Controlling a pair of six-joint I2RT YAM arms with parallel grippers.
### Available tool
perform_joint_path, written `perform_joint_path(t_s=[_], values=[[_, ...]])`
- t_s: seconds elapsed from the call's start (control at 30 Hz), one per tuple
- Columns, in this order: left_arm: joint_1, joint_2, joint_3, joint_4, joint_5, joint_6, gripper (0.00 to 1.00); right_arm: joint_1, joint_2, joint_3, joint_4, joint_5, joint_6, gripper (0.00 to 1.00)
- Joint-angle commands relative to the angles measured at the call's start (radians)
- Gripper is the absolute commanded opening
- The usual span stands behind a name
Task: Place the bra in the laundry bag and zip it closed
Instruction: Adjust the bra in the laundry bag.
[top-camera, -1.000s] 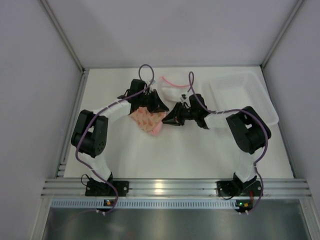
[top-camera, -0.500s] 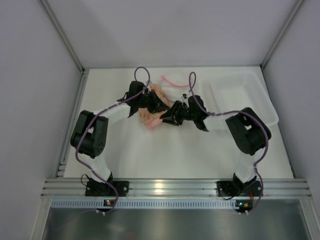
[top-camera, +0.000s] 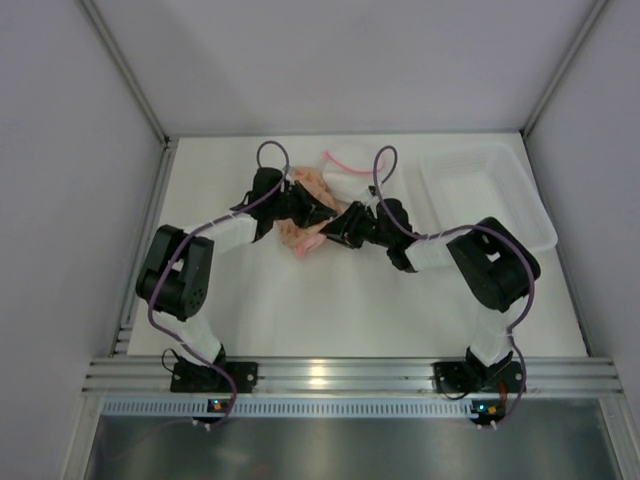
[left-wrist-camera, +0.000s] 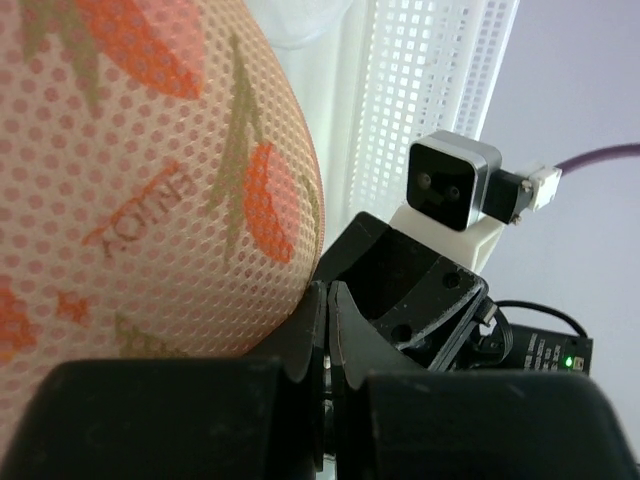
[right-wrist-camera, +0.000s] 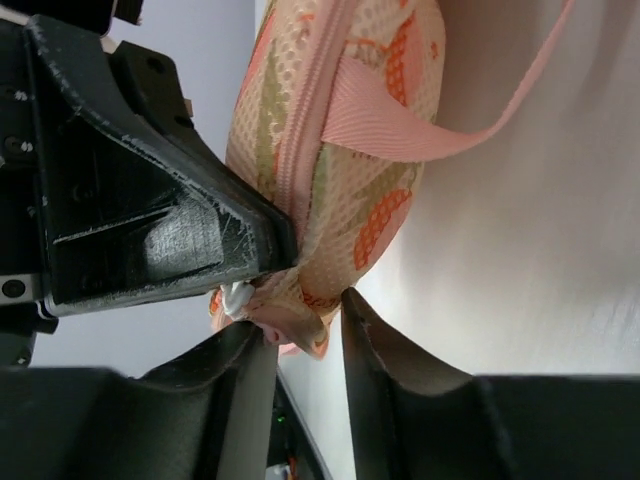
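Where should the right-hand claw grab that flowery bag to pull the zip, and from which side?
Pinch the small white tab, likely the zip pull, at the bunched corner of the laundry bag. Come end-on along the pink zip seam, the way the right tool now faces. The left tool pinches the bag beside it and blocks that side.

The laundry bag (left-wrist-camera: 150, 180) runs off the frame above and beside the left gripper (left-wrist-camera: 327, 325). Whether its pressed-together tips pinch any fabric cannot be told, and the finger bases are dark blur. Just above one fingertip of the right gripper (right-wrist-camera: 308, 318), a white bit (right-wrist-camera: 236, 297) is too small to name. The bag's pink strap (right-wrist-camera: 390, 125) leaves the top edge.
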Motion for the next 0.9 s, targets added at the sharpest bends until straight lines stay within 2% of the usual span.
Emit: perform_joint_path(t_s=[0.0, 0.03, 0.13, 0.3, 0.43, 0.6, 0.63, 0.7, 0.73, 0.87], values=[[-0.024, -0.086, -0.039, 0.034, 0.075, -0.101, 0.0, 0.009, 0.014, -0.014, 0.193, 0.157, -0.013, 0.3], [-0.026, -0.092, -0.044, 0.033, 0.073, -0.106, 0.0, 0.011, 0.014, -0.021, 0.193, 0.155, -0.019, 0.18], [-0.029, -0.103, -0.061, 0.013, 0.059, -0.12, 0.0, 0.013, 0.015, -0.02, 0.202, 0.125, -0.026, 0.0], [-0.029, -0.115, -0.065, -0.013, 0.05, -0.127, 0.0, 0.009, 0.014, 0.002, 0.185, 0.089, -0.022, 0.0], [-0.021, -0.122, -0.041, -0.03, 0.044, -0.039, 0.01, 0.009, 0.0, -0.012, 0.182, 0.053, -0.001, 0.0], [0.028, -0.112, 0.1, -0.185, 0.013, 0.228, 0.23, -0.003, -0.04, -0.04, 0.155, -0.041, 0.004, 0.0], [0.039, -0.112, 0.128, -0.228, 0.006, 0.272, 0.35, -0.006, -0.043, -0.046, 0.15, -0.055, 0.007, 0.0], [0.065, -0.115, 0.197, -0.292, 0.006, 0.389, 0.46, -0.015, -0.057, -0.052, 0.142, -0.093, 0.01, 0.0], [0.073, -0.114, 0.223, -0.329, 0.004, 0.43, 0.57, -0.02, -0.063, -0.06, 0.142, -0.099, 0.01, 0.0], [0.091, -0.144, 0.343, -0.518, 0.001, 0.685, 0.61, -0.029, -0.083, -0.071, 0.121, -0.116, 0.012, 0.0]])
